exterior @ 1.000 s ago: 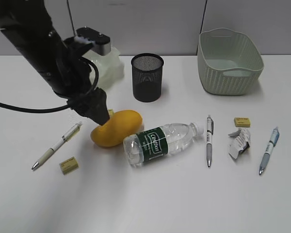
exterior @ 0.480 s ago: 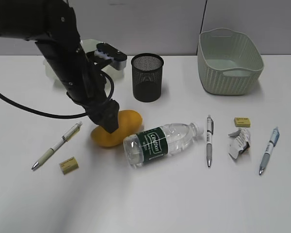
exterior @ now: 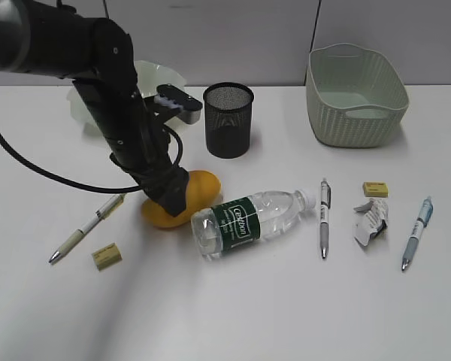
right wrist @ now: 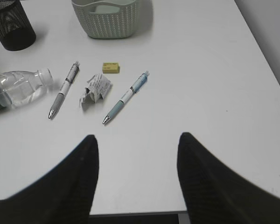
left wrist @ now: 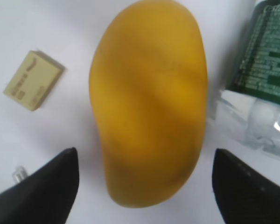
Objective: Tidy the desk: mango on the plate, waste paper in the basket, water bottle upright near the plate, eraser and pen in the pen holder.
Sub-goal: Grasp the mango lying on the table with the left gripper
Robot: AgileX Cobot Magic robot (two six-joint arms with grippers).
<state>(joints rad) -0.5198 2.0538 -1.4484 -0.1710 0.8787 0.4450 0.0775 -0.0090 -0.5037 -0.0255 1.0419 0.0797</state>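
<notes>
Mango step in hand: the left gripper (left wrist: 142,186), jaws spread wide, straddles the smooth yellow-orange oval mango (left wrist: 149,100). Next it should clench, then lift toward the pale green wavy-rimmed plate (exterior: 161,76).

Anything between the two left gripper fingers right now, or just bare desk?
The mango lies between the left gripper's open fingers, shown in the left wrist view; neither finger visibly touches it.
</notes>
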